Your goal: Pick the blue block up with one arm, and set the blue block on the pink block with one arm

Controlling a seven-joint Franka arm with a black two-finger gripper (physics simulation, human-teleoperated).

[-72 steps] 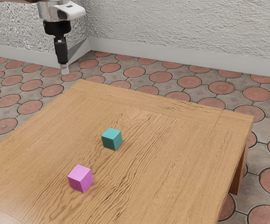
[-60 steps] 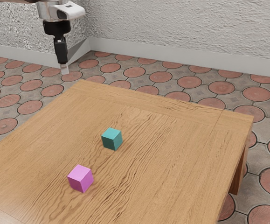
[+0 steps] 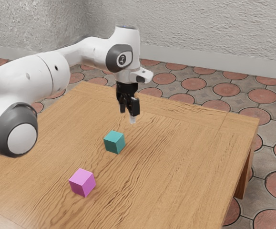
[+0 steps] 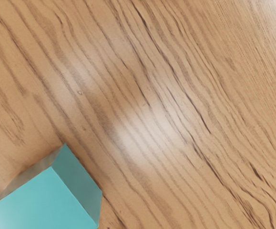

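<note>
The blue block (image 3: 114, 141), teal in tone, sits near the middle of the wooden table (image 3: 185, 157). The pink block (image 3: 82, 182) lies nearer the front edge, toward the exterior view's left of the blue one, and the two are well apart. My gripper (image 3: 129, 116) hangs above the table, a little behind the blue block and higher than it, pointing down. Its fingers stand open with nothing between them. In the wrist view the blue block (image 4: 47, 198) shows off to one side of my hand, over bare wood grain.
The table's far edge (image 3: 166, 102) and the edge on the exterior view's right (image 3: 245, 157) drop to a tiled floor (image 3: 266, 95). A rough white wall (image 3: 214, 24) runs behind. My white arm (image 3: 37, 81) spans the exterior view's left.
My arm has swung in from the upper left of the exterior view and come down over the table, close behind the blue block. Neither block has moved.
</note>
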